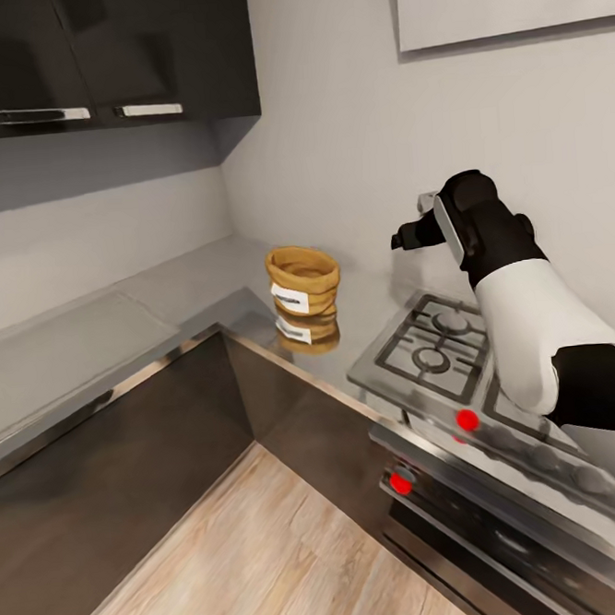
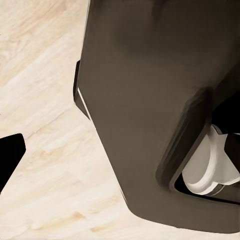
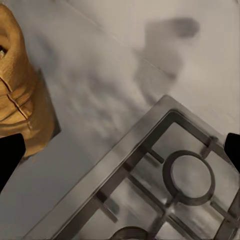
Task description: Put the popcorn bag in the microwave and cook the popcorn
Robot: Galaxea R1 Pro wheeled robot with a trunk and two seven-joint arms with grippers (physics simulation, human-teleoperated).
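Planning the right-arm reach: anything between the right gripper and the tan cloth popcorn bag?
Nothing visible. The right gripper hovers over the steel gas hob; only bare glossy grey countertop lies between it and the tan cloth popcorn bag.

Popcorn bag [image 1: 303,283] label lettering illegible.

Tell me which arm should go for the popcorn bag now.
Right, I'd say. The right gripper is raised over the countertop beside the gas hob, apart from the popcorn bag, which its wrist camera already sees. The left wrist camera looks down at the wood floor, so that arm seems low.
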